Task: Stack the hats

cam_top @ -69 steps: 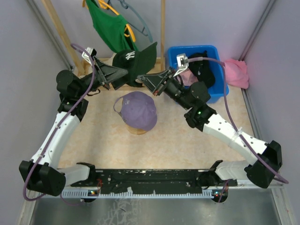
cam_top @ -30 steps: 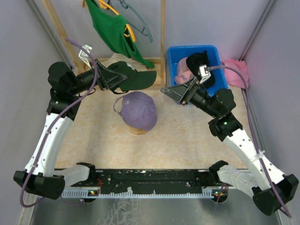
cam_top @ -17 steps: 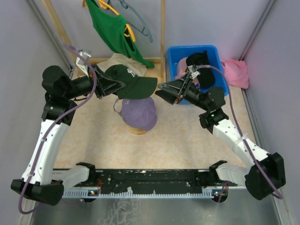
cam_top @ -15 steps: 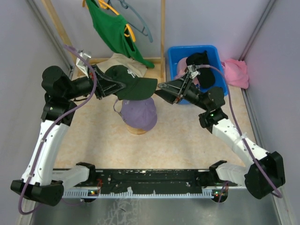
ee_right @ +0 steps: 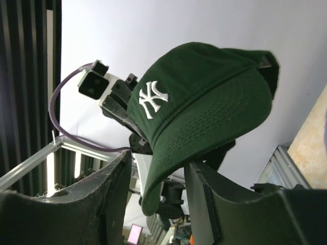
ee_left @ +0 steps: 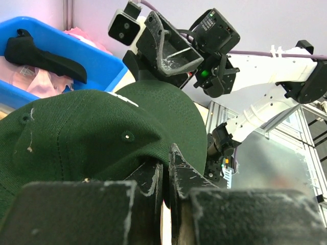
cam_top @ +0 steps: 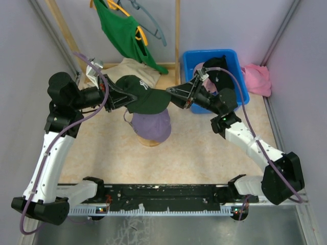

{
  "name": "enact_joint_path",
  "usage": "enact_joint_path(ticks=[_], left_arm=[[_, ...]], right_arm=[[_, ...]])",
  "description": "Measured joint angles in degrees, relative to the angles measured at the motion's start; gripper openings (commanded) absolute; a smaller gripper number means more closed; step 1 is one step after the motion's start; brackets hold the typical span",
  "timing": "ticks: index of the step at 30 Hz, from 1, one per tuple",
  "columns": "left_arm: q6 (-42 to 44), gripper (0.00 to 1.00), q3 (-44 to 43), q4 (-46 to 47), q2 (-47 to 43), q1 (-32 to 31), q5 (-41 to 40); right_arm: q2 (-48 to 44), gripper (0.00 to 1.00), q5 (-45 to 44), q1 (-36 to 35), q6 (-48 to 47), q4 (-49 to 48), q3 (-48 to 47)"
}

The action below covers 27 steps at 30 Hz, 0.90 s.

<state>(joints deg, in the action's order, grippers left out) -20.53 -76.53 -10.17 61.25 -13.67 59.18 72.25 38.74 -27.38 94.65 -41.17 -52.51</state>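
You brought the right end effector (cam_top: pixel 176 96) to the brim of the dark green cap (cam_top: pixel 145 95), jaws narrowing yet spread astride it, while the left end effector (ee_left: pixel 166 163), pinching its rear edge, carried it above the lavender cap (cam_top: pixel 153 127) at centre, readying the stack.

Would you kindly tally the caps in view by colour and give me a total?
dark green cap: 1
lavender cap: 1
black cap: 1
pink cap: 1
Total: 4
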Motion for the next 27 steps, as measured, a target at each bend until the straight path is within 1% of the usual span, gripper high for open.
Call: enact_joint_path(ticks=[4, 6, 7, 9, 10, 11, 12, 13, 15, 16, 19, 20, 22, 27], left_arm=[[1.60, 0.00, 0.55, -1.18, -0.20, 0.00, 0.04], [2.43, 0.00, 0.81, -1.97, -0.33, 0.00, 0.04], [2.67, 0.00, 0.94, -2.14, -0.35, 0.00, 0.04], [3.08, 0.00, 1.14, -2.67, -0.35, 0.00, 0.04], [3.28, 0.03, 1.25, -2.80, -0.35, 0.02, 0.07], [3.48, 0.07, 1.27, -2.97, -0.35, 0.02, 0.02], [3.72, 0.14, 1.25, -3.21, -0.28, 0.00, -0.11], [3.93, 0.27, 1.25, -3.52, -0.26, 0.02, -0.57], [4.44, 0.35, 1.25, -4.39, -0.24, 0.02, -2.40], [4.50, 0.46, 1.22, -5.14, -0.24, 0.00, -3.80], [4.50, 0.60, 1.14, -7.23, -0.28, 0.00, -9.88], [4.33, 0.63, 1.05, -7.98, -0.37, 0.00, -12.17], [3.67, 0.69, 0.74, -9.51, -0.98, -0.02, -19.93], [2.32, 0.71, -1.16, -13.03, -3.39, 0.28, -36.30]], right_arm=[[0.98, 0.34, 0.11, -1.11, 0.11, -0.28, -1.16], [1.68, 0.28, 0.13, -1.64, 0.15, -0.61, -1.22], [1.97, 0.23, 0.13, -1.84, 0.17, -0.61, -1.22], [2.49, 0.08, 0.11, -2.34, 0.55, -0.59, -1.22], [2.56, 0.00, 0.11, -2.51, 0.48, -0.50, -1.22], [2.58, 0.00, 0.09, -2.56, 0.61, -0.44, -1.22], [2.58, 0.00, 0.09, -2.60, 0.72, -0.57, -1.22], [2.58, 0.00, 0.09, -2.60, 0.87, -0.79, -1.22], [2.58, 0.00, 0.07, -2.56, 0.55, -0.92, -1.22], [2.54, 0.00, 0.09, -2.45, 0.31, -0.85, -1.22], [2.19, 0.00, 0.22, -1.27, -0.11, -0.83, -1.09], [1.88, 0.00, 0.42, -0.57, -0.13, -0.87, -0.94], [1.03, 0.00, 0.83, 1.11, -0.20, -1.11, -0.33], [-1.03, 0.00, 3.28, 6.32, -0.31, -0.83, 0.46]])
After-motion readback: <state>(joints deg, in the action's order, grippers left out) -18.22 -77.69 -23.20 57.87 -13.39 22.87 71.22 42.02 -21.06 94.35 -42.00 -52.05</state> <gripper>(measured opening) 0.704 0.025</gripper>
